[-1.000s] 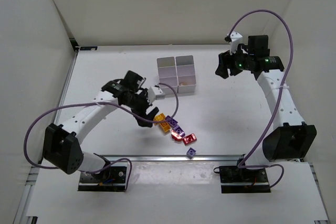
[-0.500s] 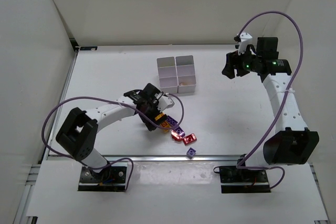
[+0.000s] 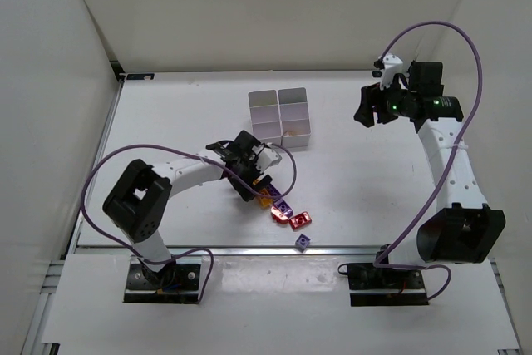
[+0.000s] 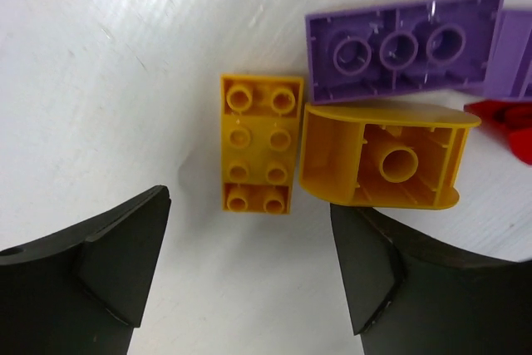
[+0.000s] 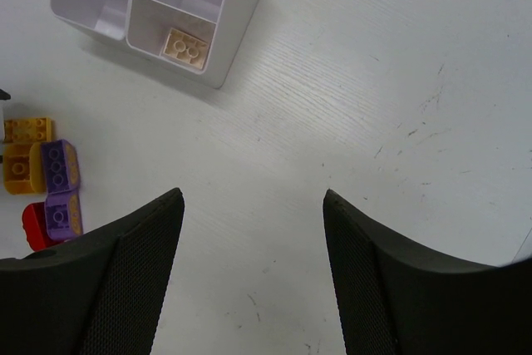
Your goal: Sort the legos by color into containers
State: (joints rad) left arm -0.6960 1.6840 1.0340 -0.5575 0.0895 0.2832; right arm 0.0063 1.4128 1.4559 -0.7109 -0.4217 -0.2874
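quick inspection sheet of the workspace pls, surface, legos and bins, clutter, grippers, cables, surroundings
surface: white table, faint scuffs, dry
job's things: white containers at mid-table, a tan brick in one bin; loose on the table are an orange studded brick, an orange hollow brick, two purple bricks, two red bricks and a lone purple brick near the front edge
clutter: nothing seen
grippers: left gripper open, low, fingers either side of the orange studded brick, not touching; right gripper open, empty, above bare table
cables: left purple cable and right purple cable loop freely
surroundings: white walls
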